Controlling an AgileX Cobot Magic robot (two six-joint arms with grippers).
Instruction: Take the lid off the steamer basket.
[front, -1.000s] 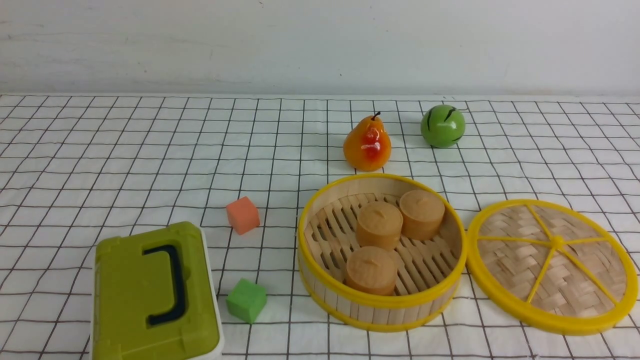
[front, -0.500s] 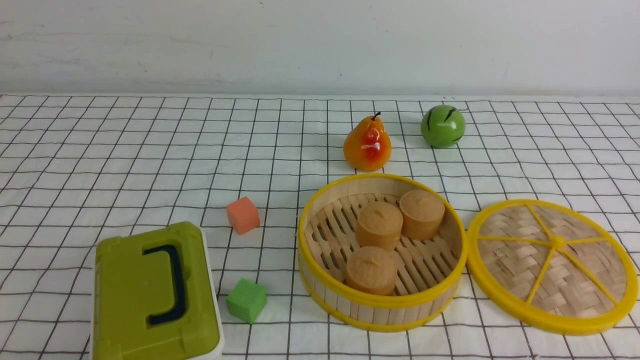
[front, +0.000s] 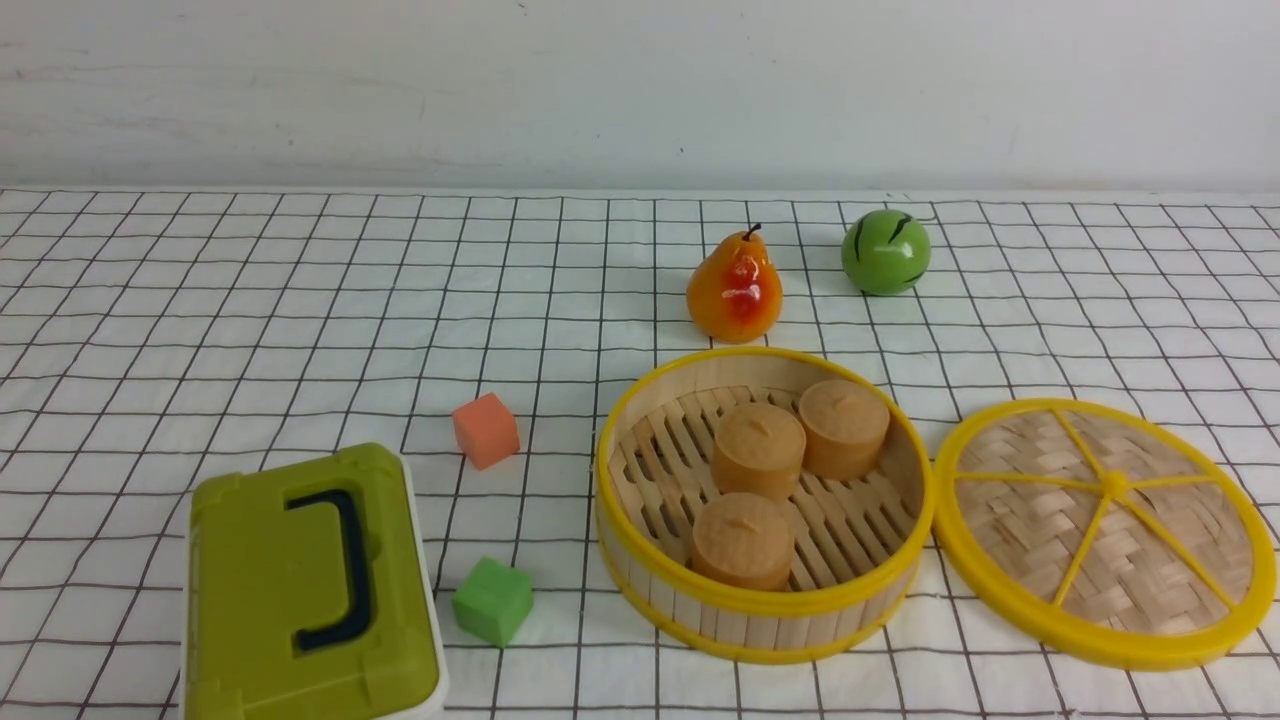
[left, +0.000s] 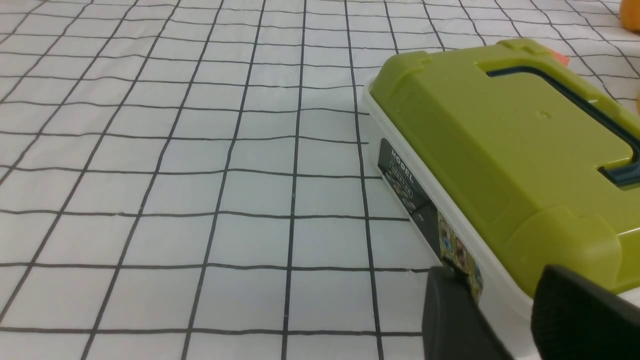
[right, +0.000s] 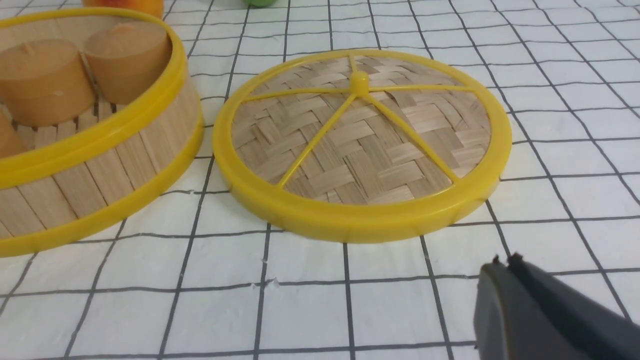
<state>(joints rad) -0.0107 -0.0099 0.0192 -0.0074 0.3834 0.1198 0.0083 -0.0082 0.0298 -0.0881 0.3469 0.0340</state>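
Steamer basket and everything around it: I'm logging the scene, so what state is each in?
Steamer basket: upright, uncovered, three buns inside
Lid: off, flat on the cloth, spoked side up
Green box: closed, handle folded down
Right gripper: shut, empty
Left gripper: open, empty

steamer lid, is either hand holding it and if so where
Nothing is held: the steamer lid lies on the gridded cloth, the right hand shut and off it; the left hand has nothing between its fingers.
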